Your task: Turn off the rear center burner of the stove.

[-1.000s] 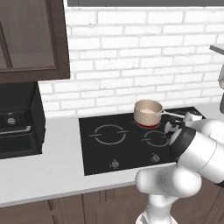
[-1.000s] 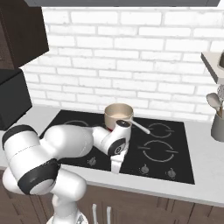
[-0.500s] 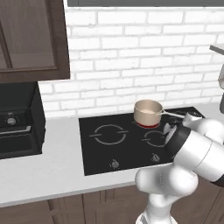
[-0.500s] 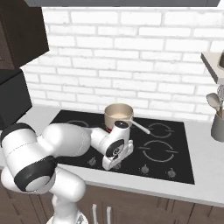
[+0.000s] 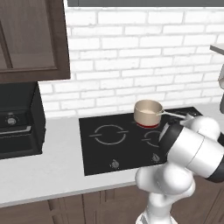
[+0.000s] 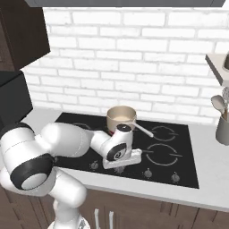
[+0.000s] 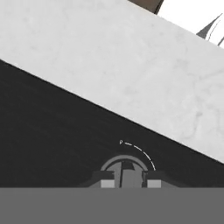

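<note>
The gripper [image 7: 124, 180] has dropped to the front edge of the stove [image 6: 179, 156] over the last second, and in the hand view its two finger tips are open above a small round knob [image 7: 124, 168], not yet clamped on it. That suggests the last of the reach and the twist still remain, since the rear center burner [image 5: 149, 124] shows red at the back of the glass. On that burner stands the beige pot [image 5: 148, 112], its long handle pointing right; what it holds, if anything, I cannot make out.
</note>
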Tool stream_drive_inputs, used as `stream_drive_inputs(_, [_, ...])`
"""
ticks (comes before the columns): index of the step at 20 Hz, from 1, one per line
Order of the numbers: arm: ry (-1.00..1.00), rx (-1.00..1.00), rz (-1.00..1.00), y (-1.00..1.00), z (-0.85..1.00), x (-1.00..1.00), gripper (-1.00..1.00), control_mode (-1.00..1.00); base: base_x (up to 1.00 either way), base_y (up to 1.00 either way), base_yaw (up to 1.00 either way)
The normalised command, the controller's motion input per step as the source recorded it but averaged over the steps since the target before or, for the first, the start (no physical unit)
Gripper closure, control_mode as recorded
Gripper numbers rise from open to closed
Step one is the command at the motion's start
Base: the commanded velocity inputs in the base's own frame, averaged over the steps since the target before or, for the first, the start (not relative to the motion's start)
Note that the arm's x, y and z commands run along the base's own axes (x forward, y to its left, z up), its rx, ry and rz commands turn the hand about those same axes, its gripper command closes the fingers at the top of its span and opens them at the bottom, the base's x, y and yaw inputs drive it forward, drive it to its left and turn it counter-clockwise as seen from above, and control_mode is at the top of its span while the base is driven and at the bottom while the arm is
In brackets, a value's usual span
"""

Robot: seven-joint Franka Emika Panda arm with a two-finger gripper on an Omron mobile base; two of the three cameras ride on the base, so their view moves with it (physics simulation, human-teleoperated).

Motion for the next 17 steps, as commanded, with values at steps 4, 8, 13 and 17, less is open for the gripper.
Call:
stream_drive_inputs(4, [0.00,0.00,-0.91,0.00,-0.18,-0.03,1.00,-1.00,0.00,0.00,0.00])
stream_drive_inputs(8, [0.00,0.00,-0.93,0.00,-0.16,-0.05,1.00,-1.00,0.00,0.00,0.00])
stream_drive_inputs(13, [0.00,0.00,-0.95,0.00,-0.18,-0.01,1.00,-1.00,0.00,0.00,0.00])
stream_drive_inputs(17, [0.00,0.00,-0.97,0.00,-0.20,0.00,1.00,-1.00,0.00,0.00,0.00])
